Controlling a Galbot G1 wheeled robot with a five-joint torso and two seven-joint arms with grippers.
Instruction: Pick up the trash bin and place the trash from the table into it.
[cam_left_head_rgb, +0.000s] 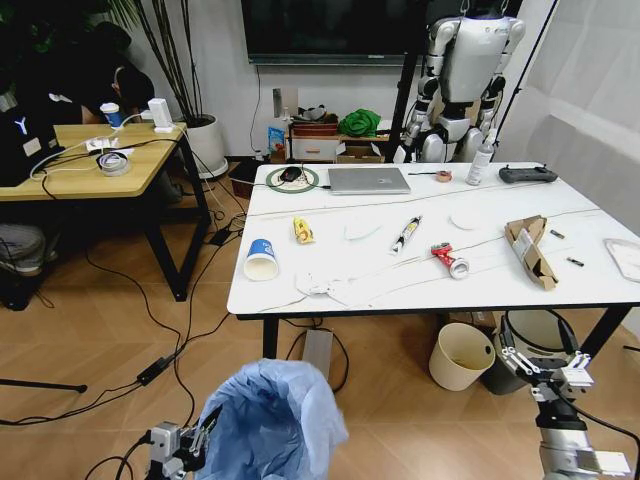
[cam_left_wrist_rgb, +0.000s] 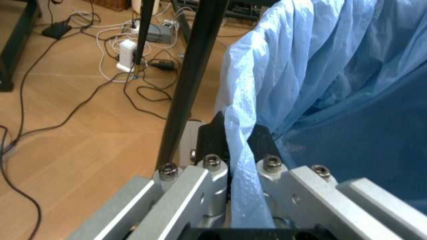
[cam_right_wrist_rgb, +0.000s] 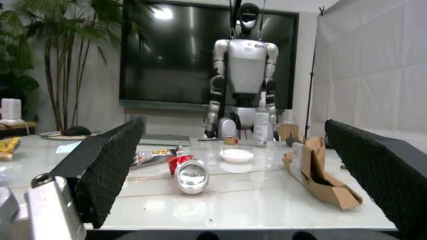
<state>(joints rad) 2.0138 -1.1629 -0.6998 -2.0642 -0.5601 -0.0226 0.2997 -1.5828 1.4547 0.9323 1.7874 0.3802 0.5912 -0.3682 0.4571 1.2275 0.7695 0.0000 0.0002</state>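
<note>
The trash bin (cam_left_head_rgb: 268, 420), lined with a puffy light-blue bag (cam_left_wrist_rgb: 333, 75), hangs low in front of me. My left gripper (cam_left_head_rgb: 186, 442) (cam_left_wrist_rgb: 235, 134) is shut on its rim. On the white table (cam_left_head_rgb: 420, 295) lies the trash: a blue-white paper cup (cam_left_head_rgb: 262, 259), a yellow wrapper (cam_left_head_rgb: 303, 231), crumpled tissues (cam_left_head_rgb: 322, 288), a crushed red can (cam_left_head_rgb: 450, 260) (cam_right_wrist_rgb: 190, 173), a white lid (cam_left_head_rgb: 466, 219) (cam_right_wrist_rgb: 237, 156) and torn cardboard (cam_left_head_rgb: 530, 250) (cam_right_wrist_rgb: 320, 175). My right gripper (cam_left_head_rgb: 546, 362) (cam_right_wrist_rgb: 240, 170) stands open just off the table's front right edge, level with the tabletop.
A grey laptop (cam_left_head_rgb: 368, 180) and a black controller (cam_left_head_rgb: 527, 174) sit at the table's far side. Under the table stand a cream bucket (cam_left_head_rgb: 461, 356) and a dark bin (cam_left_head_rgb: 535, 335). A wooden desk (cam_left_head_rgb: 80, 165) is at the left, with cables across the floor.
</note>
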